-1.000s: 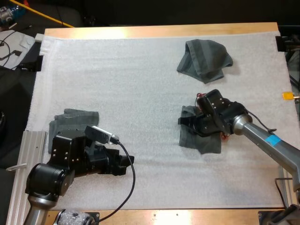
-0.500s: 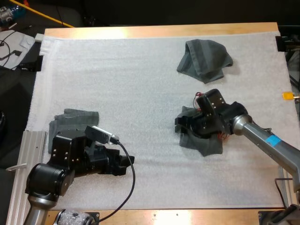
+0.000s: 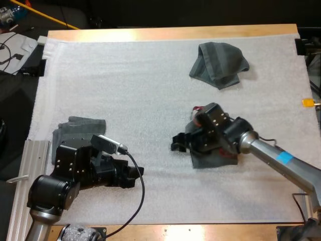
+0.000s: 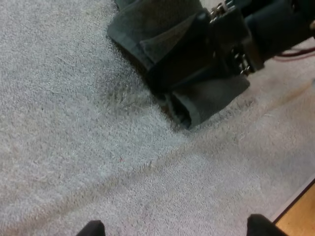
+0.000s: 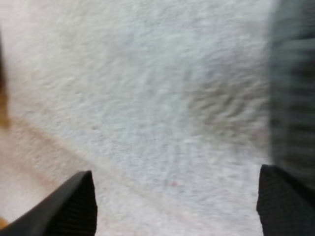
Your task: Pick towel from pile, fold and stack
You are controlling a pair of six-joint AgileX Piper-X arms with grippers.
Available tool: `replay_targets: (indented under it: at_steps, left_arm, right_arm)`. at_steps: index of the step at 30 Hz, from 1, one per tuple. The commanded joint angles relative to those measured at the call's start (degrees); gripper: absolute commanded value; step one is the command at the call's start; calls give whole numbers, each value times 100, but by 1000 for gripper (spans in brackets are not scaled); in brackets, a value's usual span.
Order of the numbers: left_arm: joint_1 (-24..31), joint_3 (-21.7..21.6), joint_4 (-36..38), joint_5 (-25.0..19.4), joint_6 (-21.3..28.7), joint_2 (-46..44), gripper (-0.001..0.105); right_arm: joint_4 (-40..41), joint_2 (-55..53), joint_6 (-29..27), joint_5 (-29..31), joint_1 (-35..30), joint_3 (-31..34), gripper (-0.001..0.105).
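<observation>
A dark grey-green towel lies partly folded on the mat right of centre, also seen as the towel in the left wrist view. My right gripper reaches past its left edge, fingers apart over bare mat, holding nothing; its open gripper frames only mat. A crumpled towel sits at the far right. A folded stack lies at the near left. My left gripper rests beside that stack, open and empty, its open gripper facing the middle towel and the right gripper.
The white mat covers the table. A metal rail runs along the near left edge. Wooden table edge borders the far side. A dark blurred shape beyond my right finger cannot be identified.
My right gripper opened and let go of the middle towel, then slid left past its edge. The towel settled flatter. The left arm has not moved.
</observation>
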Motion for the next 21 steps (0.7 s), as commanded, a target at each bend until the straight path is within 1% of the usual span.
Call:
replay_targets:
  at_steps: [1, 6, 9, 12, 15, 16, 18, 21]
  left_arm:
    - [-10, -30, -9, 53, 3, -10, 56]
    - [-7, -31, 15, 51, 15, -19, 56]
    - [-4, -31, 17, 58, 31, -15, 56]
    - [0, -39, 17, 73, 51, -8, 56]
    - [5, -37, 10, 83, 52, 3, 57]
    - [-2, -24, -10, 75, 68, -20, 57]
    - [-8, -23, -27, 81, 70, -16, 57]
    - [-11, -22, -50, 84, 70, -8, 57]
  right_arm:
    - [-348, 51, 190, -96, 184, -43, 66]
    - [-347, -83, 158, -210, 122, -44, 67]
    - [-181, -415, 36, -146, 69, -47, 67]
    - [129, -942, -121, 160, 55, -36, 67]
    - [678, -1489, -336, 588, 65, -38, 67]
    - [442, -1355, -285, 543, 84, -24, 67]
    - [723, -1712, -473, 989, 88, -25, 67]
    - [1217, -2209, -690, 1403, 86, -30, 67]
